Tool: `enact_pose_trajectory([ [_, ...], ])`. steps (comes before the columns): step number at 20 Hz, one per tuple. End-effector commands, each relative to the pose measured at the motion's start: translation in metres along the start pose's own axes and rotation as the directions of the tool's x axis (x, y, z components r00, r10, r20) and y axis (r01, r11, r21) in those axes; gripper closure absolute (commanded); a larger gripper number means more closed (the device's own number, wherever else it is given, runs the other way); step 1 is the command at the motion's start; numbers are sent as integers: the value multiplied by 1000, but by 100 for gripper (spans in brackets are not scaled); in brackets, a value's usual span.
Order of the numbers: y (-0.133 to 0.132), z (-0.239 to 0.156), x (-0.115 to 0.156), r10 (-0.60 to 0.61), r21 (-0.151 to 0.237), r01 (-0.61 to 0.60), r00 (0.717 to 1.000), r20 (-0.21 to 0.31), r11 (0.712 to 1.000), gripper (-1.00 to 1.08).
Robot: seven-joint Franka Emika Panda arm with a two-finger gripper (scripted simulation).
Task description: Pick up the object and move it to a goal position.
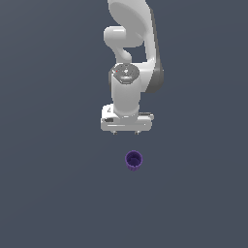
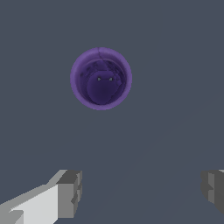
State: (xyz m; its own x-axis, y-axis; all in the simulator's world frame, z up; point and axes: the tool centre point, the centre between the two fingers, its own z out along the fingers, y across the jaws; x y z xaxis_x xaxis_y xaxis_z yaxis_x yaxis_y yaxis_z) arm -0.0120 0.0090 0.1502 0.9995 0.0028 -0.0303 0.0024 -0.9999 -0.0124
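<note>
A small dark purple cup (image 1: pixel 133 160) stands upright on the grey floor, mouth up. In the wrist view the cup (image 2: pixel 101 78) shows from above, with its rim round and its hollow inside visible. My white gripper (image 1: pixel 125 131) hangs above the floor, behind the cup in the exterior view and apart from it. In the wrist view my gripper (image 2: pixel 142 192) is open and empty. Its two grey fingertips (image 2: pixel 71 192) stand far apart, wider than the cup. The cup lies outside the gap between them.
The white arm (image 1: pixel 130 43) rises behind the gripper. A plain grey floor (image 1: pixel 48 193) surrounds the cup, with no other objects in view.
</note>
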Motion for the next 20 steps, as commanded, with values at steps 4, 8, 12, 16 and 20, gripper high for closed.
enact_pose_trajectory([
  [4, 0, -1, 1, -2, -4, 2, 1000, 0, 1000, -20],
  [8, 1, -2, 2, -7, -11, 7, 1000, 0, 1000, -20],
  [12, 0, -2, 3, -1, -12, 1, 1000, 0, 1000, -20],
  [16, 0, 0, 4, 19, -19, -19, 1000, -1, 1000, -20],
  [20, 0, 4, 7, 55, -31, -55, 998, -5, 998, -20],
])
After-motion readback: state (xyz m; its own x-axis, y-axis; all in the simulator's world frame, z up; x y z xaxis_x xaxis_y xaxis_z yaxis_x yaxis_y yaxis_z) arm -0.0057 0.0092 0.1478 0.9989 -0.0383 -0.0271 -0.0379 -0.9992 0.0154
